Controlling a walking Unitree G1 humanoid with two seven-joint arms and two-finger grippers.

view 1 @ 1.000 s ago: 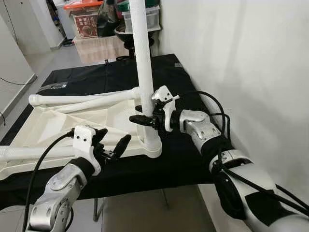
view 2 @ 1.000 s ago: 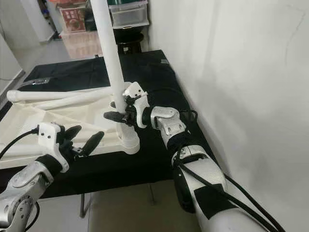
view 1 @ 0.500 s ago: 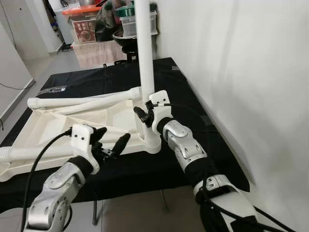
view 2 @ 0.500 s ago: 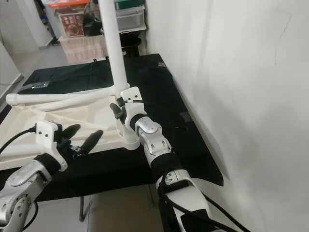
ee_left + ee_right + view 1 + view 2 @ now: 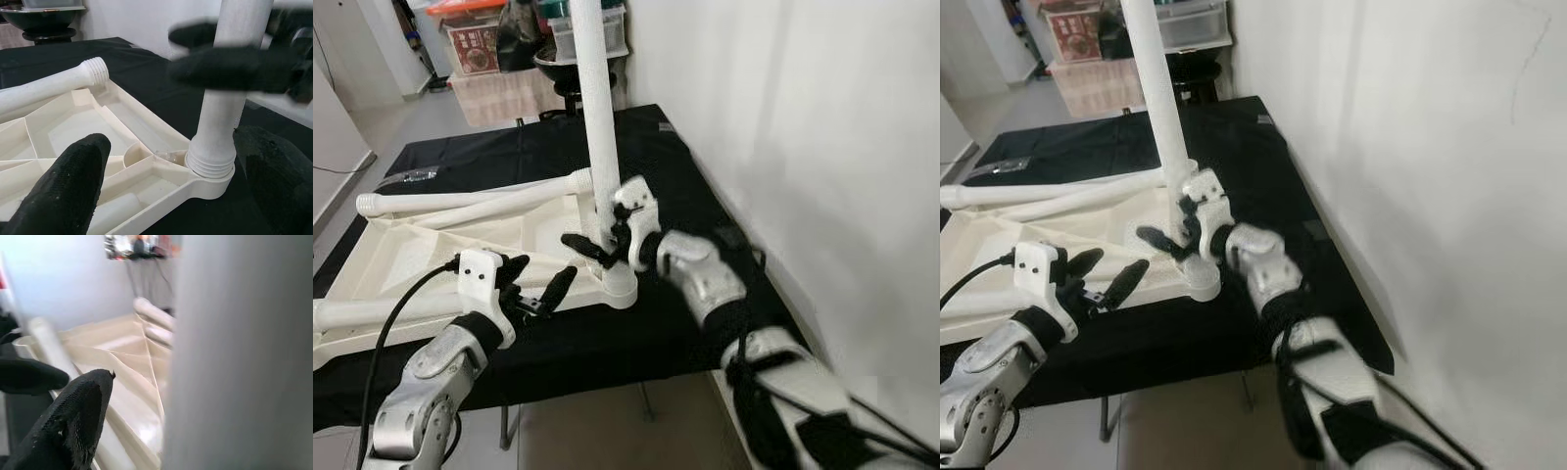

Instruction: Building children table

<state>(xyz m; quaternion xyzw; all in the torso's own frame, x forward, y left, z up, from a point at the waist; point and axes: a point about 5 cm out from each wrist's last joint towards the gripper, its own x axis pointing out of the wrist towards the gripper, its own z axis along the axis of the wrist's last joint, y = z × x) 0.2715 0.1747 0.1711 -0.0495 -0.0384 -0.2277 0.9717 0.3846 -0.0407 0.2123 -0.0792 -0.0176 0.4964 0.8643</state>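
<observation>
Tabletop (image 5: 431, 259): cream, upside down on the black cloth (image 5: 656, 166).
Leg (image 5: 597, 127): upright in tabletop's near corner socket.
Right gripper (image 5: 597, 245): fingers around the leg, low down.
Left gripper (image 5: 536, 287): fingers spread, empty, just before tabletop's near edge.

My little table, upside down and half built.

The cream tabletop (image 5: 401, 257) lies ribbed underside up on black cloth. One white leg (image 5: 599, 137) stands upright, screwed into the near corner socket (image 5: 211, 172). Another leg (image 5: 475, 200) lies flat along the tabletop's far edge, its threaded end (image 5: 95, 67) bare.
</observation>
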